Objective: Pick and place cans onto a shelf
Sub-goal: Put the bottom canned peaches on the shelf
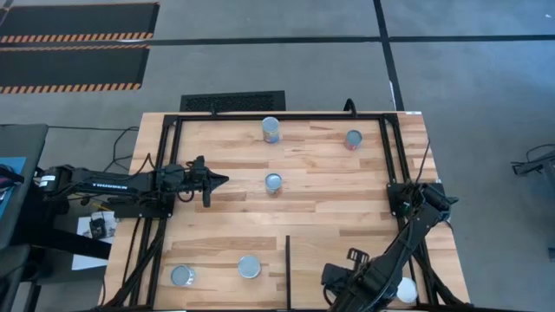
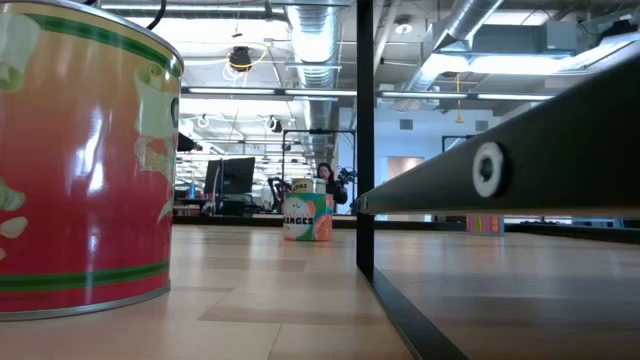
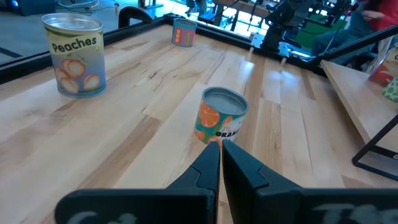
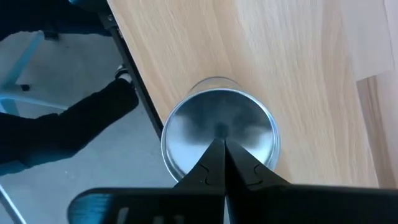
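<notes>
Silver-topped can (image 4: 219,134) under closed right pincer (image 4: 224,148); left pincer (image 3: 220,149) closed.

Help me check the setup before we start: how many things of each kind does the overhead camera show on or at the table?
Cans: 6
Robot arms: 2
Black divider bar: 1
Total: 9
</notes>
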### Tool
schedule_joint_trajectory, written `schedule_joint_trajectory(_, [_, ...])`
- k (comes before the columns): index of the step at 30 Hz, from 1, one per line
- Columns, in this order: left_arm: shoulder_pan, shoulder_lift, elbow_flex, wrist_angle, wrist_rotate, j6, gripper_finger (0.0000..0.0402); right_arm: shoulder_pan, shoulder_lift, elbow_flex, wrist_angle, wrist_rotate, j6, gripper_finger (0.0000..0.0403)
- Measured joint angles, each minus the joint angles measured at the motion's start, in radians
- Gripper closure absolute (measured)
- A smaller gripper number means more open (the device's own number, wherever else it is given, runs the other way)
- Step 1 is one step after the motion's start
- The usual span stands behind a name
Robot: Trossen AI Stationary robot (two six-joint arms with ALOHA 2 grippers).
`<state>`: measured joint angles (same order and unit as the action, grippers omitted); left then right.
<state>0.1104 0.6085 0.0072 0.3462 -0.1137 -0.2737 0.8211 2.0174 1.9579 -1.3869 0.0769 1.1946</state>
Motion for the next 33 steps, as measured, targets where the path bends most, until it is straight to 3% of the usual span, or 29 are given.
schedule_joint_trajectory(33, [-0.030,-0.001,0.000,-0.020,0.001,-0.011,0.0395,0.005,-0.012,-0.084,0.090,-0.069,-0.009,0.0392])
